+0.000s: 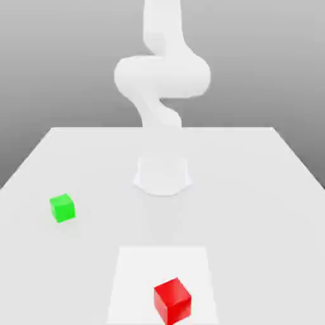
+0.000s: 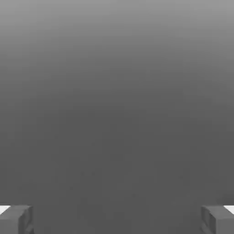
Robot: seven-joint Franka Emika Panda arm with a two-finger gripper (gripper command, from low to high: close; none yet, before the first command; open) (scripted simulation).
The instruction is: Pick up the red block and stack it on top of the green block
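The red block (image 1: pixel 172 300) is a small bright red cube on the white table (image 1: pixel 254 190), near the front edge in the exterior view. The green block (image 1: pixel 62 207) is a cube of about the same size, standing apart at the exterior view's left, farther back. In the hand view my gripper (image 2: pixel 117 220) is open: its two grey fingertips (image 2: pixel 16 219) stand far apart with nothing between them, only plain grey background beyond. The white arm (image 1: pixel 162 76) rises from its base and bends upward out of the picture.
The arm's round base (image 1: pixel 162 174) stands mid-table, behind both blocks. A brighter square patch (image 1: pixel 133 279) marks the tabletop under the red block. The table's edges run off to both sides.
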